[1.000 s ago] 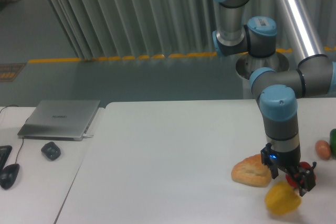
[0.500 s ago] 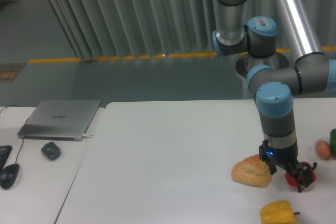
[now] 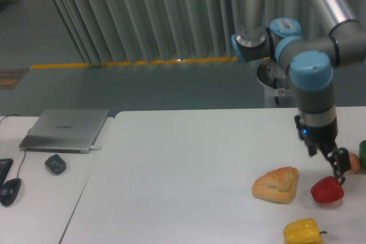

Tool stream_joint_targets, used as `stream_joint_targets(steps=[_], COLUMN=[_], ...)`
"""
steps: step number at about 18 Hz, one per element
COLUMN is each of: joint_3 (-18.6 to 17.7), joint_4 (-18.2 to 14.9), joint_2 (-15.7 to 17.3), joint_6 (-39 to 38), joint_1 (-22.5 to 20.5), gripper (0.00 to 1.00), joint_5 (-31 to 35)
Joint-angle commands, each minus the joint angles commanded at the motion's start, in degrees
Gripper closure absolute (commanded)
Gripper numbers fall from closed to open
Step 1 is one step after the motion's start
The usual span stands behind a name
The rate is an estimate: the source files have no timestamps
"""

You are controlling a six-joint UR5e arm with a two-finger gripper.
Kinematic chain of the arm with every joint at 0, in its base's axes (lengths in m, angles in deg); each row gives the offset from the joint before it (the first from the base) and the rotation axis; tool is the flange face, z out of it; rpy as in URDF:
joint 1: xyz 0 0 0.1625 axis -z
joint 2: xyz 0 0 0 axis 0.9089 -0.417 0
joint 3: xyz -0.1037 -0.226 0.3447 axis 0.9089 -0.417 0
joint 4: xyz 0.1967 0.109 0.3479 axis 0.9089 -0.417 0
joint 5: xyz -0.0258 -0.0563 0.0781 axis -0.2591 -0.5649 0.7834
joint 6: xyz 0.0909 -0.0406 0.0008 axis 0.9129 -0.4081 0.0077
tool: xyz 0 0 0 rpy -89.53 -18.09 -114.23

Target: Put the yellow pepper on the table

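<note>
— Yellow pepper [image 3: 302, 232] lies on the desk [image 3: 183, 175], near its front edge.
— Jaws [image 3: 334, 163] hang empty, apart, above.
— Risk: lumpy, it could roll off.

Grey ribbed curtain wall [image 3: 143, 15] behind; grey floor [image 3: 114, 87], yellow floor stripe [image 3: 131, 63]; even indoor light.

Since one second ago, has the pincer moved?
Yes. The pincer has risen and shifted right. It was low beside the bread pastry, holding the yellow pepper; now it hangs above the red pepper, apart from the pastry.
</note>
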Motion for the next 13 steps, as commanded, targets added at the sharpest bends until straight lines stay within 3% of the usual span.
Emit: stream_joint_targets(steps=[3,4,13], joint_3=[-0.09,-0.61,-1.58], joint_4=[-1.96,-2.13,-1.26], joint_2=[1.50,2.29,3.26], joint_6=[0.92,0.74,0.39], joint_1=[0.17,-0.01,1.57], gripper=[0.00,0.00,0.00], joint_5=[-0.61,-3.48,-14.04])
